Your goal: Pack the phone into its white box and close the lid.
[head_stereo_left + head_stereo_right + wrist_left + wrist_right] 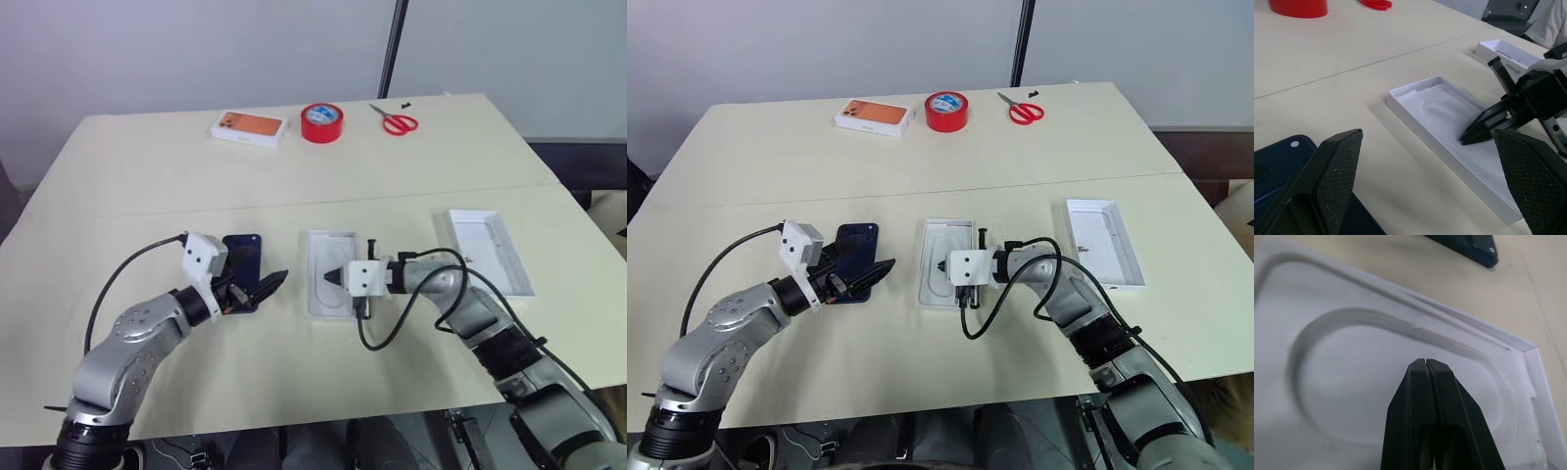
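you have the phone lying flat on the table, left of centre in the head view, its long axis running from the lower edge toward the top of the frame with a slight lean to the right. its near end is covered by your left claw, so you cannot tell from that view which end carries the camera bump. the left claw's two black fingers stand wide apart and grip nothing; in the left wrist view they frame the scene, with one dark blue corner of the phone at the lower left, partly behind the left one.

just right of the phone, at frame centre, the white box lies with its long axis also pointing up the frame, parallel to the phone. a white insert with an oval recess sits in it. your right claw reaches in from the right, its fingers pressed tightly together and holding nothing, the tip over the recess; whether it touches the insert is hard to tell.

the lid lies open side up at the right, well apart from the box, long axis leaning up and left; its printed top is hidden.

along the upper edge sit an orange-topped box, a red tape roll and red scissors.
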Robot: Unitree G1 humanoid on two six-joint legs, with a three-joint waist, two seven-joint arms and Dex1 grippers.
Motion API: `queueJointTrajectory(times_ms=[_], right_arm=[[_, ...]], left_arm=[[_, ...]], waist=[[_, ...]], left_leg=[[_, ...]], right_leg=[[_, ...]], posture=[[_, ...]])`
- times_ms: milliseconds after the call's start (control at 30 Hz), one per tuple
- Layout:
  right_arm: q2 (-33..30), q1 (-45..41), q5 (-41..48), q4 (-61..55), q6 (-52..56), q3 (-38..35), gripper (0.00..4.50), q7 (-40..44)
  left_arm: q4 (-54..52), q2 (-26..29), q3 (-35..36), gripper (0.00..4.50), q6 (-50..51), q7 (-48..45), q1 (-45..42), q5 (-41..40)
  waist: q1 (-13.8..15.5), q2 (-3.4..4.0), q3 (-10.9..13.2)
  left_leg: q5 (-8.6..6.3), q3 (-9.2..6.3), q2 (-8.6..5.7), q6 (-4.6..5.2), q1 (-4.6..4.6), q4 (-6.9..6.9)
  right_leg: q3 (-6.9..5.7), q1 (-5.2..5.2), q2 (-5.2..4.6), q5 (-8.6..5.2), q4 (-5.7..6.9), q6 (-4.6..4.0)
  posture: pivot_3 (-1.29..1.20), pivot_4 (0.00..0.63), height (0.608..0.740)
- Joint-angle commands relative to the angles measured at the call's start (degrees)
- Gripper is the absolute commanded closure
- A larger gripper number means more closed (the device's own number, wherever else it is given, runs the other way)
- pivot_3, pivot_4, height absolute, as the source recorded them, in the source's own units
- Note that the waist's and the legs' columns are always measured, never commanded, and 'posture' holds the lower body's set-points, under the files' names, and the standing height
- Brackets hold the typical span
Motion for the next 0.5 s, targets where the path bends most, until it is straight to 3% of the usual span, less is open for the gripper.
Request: queueJointTrajectory(times_ms=[33,200,333,500], right_arm=[[0.47,0.9,-2.03,2.11,-0.02,-0.47,4.44,-2.3],[-0.05,0.19,-3.44,4.15,-1.18,-0.72,4.44,-4.54],[-0.85,2.6,0.08,1.13,1.98,0.32,4.44,1.52],[1.77,3.42,4.26,-3.26,6.72,-3.38,4.44,0.63]], left_arm=[[-1.4,-0.27,0.38,0.0,-0.43,0.18,-0.73,0.62],[-0.8,-1.04,0.43,0.0,0.51,0.51,-1.83,0.2],[-1.18,-1.0,0.5,0.0,4.56,-0.19,-1.64,-2.71],[2.27,0.05,6.45,0.0,9.92,-0.08,-2.95,-8.6]], waist=[[0.01,0.0,0.0],[0.09,0.0,0.0],[0.19,0.0,-0.01],[0.06,0.0,0.0]], left_leg=[[0.0,0.0,0.0,0.0,0.0,0.0],[0.0,0.0,0.0,0.0,0.01,0.01],[0.0,-0.01,-0.01,0.01,0.01,0.06],[-0.01,-0.05,0.01,0.02,0.01,0.04]], right_leg=[[0.0,0.0,0.0,0.0,0.0,0.0],[-0.01,0.02,0.0,0.0,0.0,0.0],[-0.01,0.07,-0.02,0.0,0.0,0.0],[0.0,0.07,-0.01,0.0,-0.02,0.0]], posture=[[0.0,0.15,0.74],[0.0,0.15,0.74],[0.0,0.15,0.74],[0.0,0.15,0.74]])
